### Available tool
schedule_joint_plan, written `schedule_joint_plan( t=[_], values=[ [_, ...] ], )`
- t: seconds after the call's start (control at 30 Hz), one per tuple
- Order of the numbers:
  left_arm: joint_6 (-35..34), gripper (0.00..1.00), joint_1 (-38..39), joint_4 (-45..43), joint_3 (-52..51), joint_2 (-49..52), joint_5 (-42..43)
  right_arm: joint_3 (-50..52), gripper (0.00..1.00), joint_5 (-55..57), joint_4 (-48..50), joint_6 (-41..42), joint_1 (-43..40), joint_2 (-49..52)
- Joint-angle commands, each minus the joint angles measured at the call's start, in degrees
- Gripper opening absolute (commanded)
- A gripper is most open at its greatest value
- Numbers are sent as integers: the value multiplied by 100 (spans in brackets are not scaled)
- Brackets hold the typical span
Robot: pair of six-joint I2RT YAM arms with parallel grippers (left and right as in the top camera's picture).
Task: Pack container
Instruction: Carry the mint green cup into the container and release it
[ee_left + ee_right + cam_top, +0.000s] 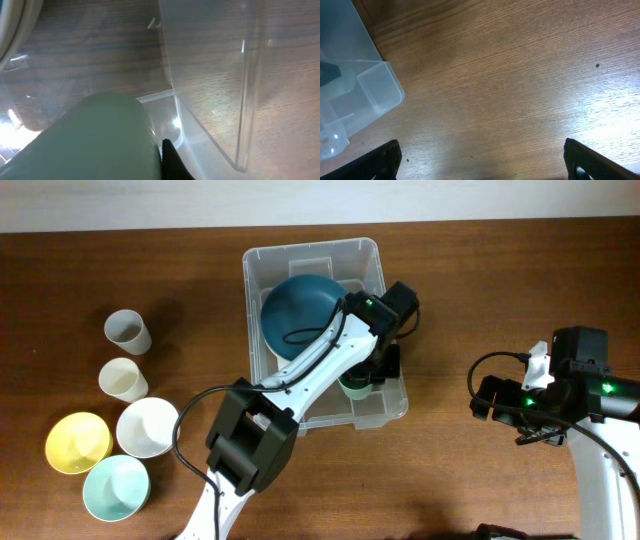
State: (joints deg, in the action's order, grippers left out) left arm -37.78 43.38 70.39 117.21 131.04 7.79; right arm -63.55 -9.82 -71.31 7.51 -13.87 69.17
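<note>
Jaws on our left gripper (366, 377) are pressed onto a pale green cup (100, 142), low inside the container (300, 250) at its 5 o'clock corner. The container sits at 12 o'clock on the surface (520, 290), with a dark blue bowl (300, 310) filling its 11 o'clock part. Jaws on our right gripper (482, 162) stand wide apart and empty over bare wood at 3 o'clock. To set the cup down well, we judge that we should bring it upright onto the floor, clear of the bowl's rim and the clear wall, and only then spread the jaws. From the left wrist we see only one finger (171, 159); the other is hidden behind the cup, and we cannot tell whether the cup's base touches the floor. Overhead, our left arm (310, 365) covers the container's middle and most of the cup.
</note>
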Motion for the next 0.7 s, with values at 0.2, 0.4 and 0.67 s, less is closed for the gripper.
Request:
schedule_joint_plan(
  t=[0.2, 0.4, 0.67],
  values=[
    [-494, 1, 90, -72, 0, 48, 267, 17, 99, -11, -2, -20, 42, -24],
    [-595, 4, 90, -48, 0, 48, 466, 17, 99, -11, -2, -20, 42, -24],
    [-592, 19, 87, 39, 0, 48, 533, 17, 99, -11, 0, -20, 42, -24]
  ],
)
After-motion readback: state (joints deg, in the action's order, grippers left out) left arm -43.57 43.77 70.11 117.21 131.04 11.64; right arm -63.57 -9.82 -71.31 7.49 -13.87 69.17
